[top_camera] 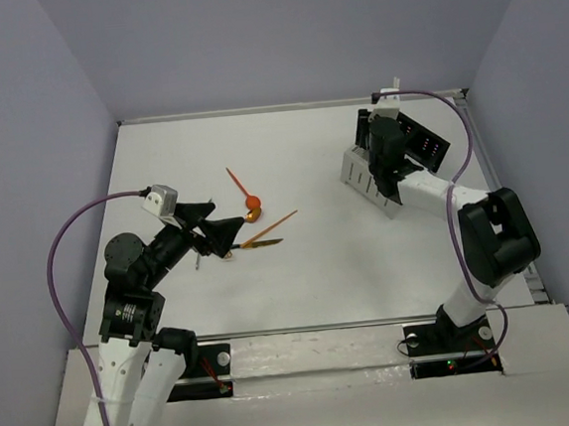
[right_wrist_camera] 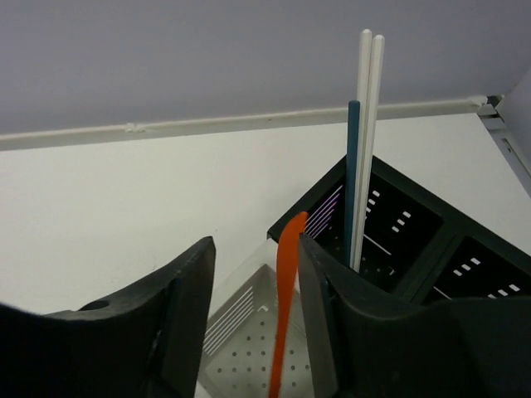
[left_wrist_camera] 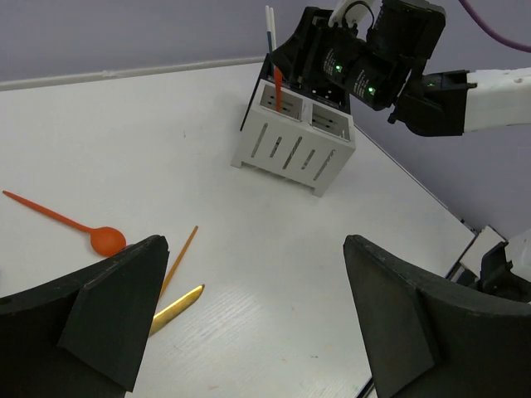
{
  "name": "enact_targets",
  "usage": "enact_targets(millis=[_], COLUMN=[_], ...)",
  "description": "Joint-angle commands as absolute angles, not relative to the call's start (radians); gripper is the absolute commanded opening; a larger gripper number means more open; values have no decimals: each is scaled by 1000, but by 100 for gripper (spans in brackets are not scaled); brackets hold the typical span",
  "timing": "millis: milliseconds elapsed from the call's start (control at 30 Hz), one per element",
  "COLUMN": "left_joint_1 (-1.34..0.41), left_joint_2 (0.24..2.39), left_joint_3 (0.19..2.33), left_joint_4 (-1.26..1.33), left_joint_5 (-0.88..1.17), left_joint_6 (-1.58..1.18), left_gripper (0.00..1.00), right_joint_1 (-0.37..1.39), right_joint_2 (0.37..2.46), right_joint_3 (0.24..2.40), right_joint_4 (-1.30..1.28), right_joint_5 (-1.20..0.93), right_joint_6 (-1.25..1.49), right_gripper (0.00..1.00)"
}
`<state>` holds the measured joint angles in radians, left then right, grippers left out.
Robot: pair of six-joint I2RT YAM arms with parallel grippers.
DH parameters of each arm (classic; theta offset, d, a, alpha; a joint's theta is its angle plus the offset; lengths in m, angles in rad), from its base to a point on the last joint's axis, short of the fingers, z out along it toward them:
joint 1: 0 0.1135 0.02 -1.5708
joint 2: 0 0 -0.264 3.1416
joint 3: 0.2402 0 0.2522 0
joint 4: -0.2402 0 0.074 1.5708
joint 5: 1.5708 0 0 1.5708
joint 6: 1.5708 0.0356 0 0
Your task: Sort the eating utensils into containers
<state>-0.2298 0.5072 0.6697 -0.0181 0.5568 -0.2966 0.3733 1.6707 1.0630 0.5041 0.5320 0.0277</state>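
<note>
Next for left gripper [left_wrist_camera: 255,265], spread open: gold piece [left_wrist_camera: 178,305] flat on tabletop [left_wrist_camera: 124,149], just ahead-left, long axis slanting away — well apart from right gripper [right_wrist_camera: 253,249], slack around orange piece [right_wrist_camera: 286,282] upright in white caddy [left_wrist_camera: 286,153]

The table [top_camera: 311,290] is plain white, and the walls [top_camera: 279,34] behind it are pale lilac-grey. Near its centre lie an orange-red spoon [top_camera: 246,198], a thin orange stick [top_camera: 272,227] and a gold-brown piece [top_camera: 263,243]. At about 2 o'clock is the white slatted caddy [left_wrist_camera: 290,149], its floor dotted with small holes. It is joined to a black box [right_wrist_camera: 398,228] patterned with short slots. An orange-red piece [right_wrist_camera: 284,315] shows in the caddy. Two white sticks [right_wrist_camera: 369,116] and a dark blue one [right_wrist_camera: 353,166] show in the box. The left end effector [left_wrist_camera: 257,332] and the right end effector [right_wrist_camera: 253,282] are both matt black. A purple cable [top_camera: 54,268] loops over the left arm.
</note>
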Motion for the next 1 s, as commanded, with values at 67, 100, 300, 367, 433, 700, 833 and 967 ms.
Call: enact_targets(millis=[67,100,300,367,433,700,833,967], left_joint_1=[-236,-236,-227,-218,-218,-161,-152,-141], left_joint_2=[497,495,494,494,495,482,483,489], left_joint_3=[687,687,689,689,690,692,692,692], left_joint_4=[35,35,35,35,32,28,26,29], left_joint_5=[569,568,563,560,551,506,500,505], left_joint_6=[-291,-293,-290,-290,-291,-290,-293,-295], left_gripper=[99,99,99,99,99,99,99,99], right_joint_1=[368,368,527,580,667,903,923,959], right_joint_2=[1536,1522,1454,1451,1473,1686,1790,1885], right_joint_3=[1112,1117,1072,1055,1043,1172,1262,1328], right_joint_4=[433,405,276,243,216,94,11,-60], right_joint_5=[424,396,310,267,217,169,130,184], right_joint_6=[78,93,190,251,305,330,359,409], right_gripper=[58,58,50,46,41,29,30,45])
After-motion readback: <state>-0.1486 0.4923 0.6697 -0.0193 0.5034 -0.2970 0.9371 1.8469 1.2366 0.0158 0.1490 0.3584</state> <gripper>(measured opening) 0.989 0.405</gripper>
